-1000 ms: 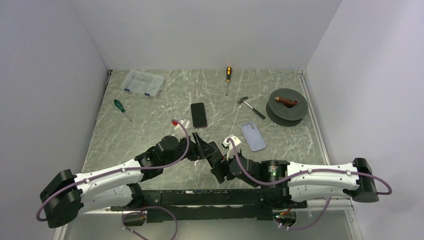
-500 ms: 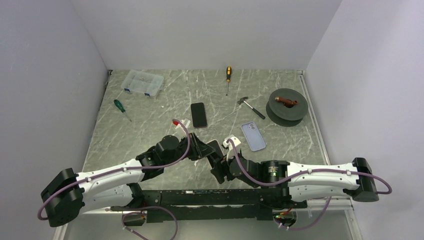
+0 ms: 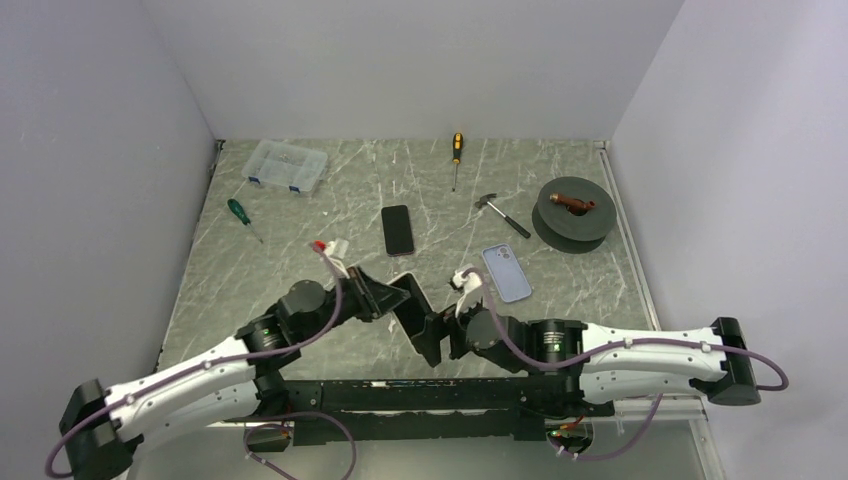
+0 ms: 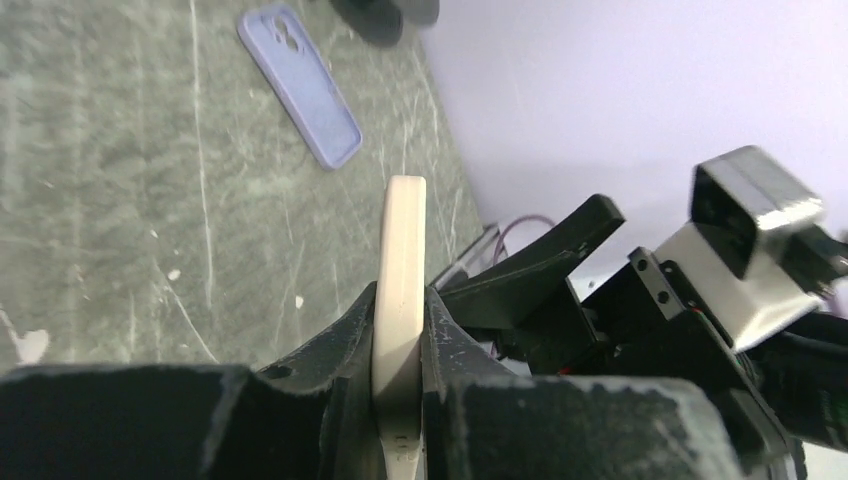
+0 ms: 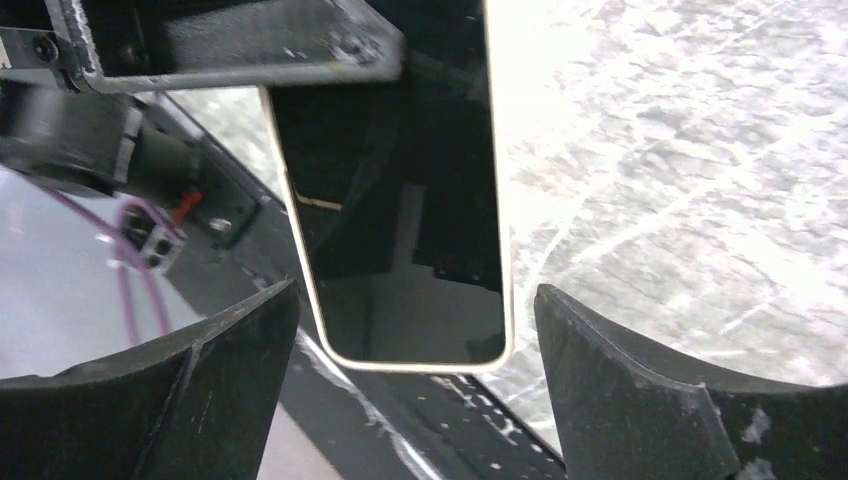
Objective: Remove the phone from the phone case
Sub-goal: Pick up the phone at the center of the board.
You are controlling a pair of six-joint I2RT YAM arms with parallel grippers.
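My left gripper [image 4: 400, 293] is shut on a phone [image 4: 402, 240] with a cream rim, gripping it edge-on, flat sides against the pads. From above, the phone [image 3: 420, 322] is a dark slab tilted between the two wrists, with the left gripper [image 3: 400, 298] at its upper end. My right gripper [image 5: 415, 290] stands open, its fingers on either side of the black-screened phone [image 5: 400, 200] and not touching its lower end. A lavender phone case [image 3: 507, 273] lies flat on the table to the right, camera cutouts showing [image 4: 300, 85]. Whether the cream rim is a case, I cannot tell.
A second black phone [image 3: 397, 229] lies mid-table. A clear organiser box [image 3: 286, 165] and a green screwdriver [image 3: 240, 215] sit at the back left. A yellow-handled screwdriver [image 3: 456, 155], a hammer [image 3: 500, 214] and a grey spool [image 3: 572, 210] are at the back right.
The left gripper has closed on the phone and its arm has drawn back to the left. The right gripper has opened wider, and the phone now tilts toward the near edge.
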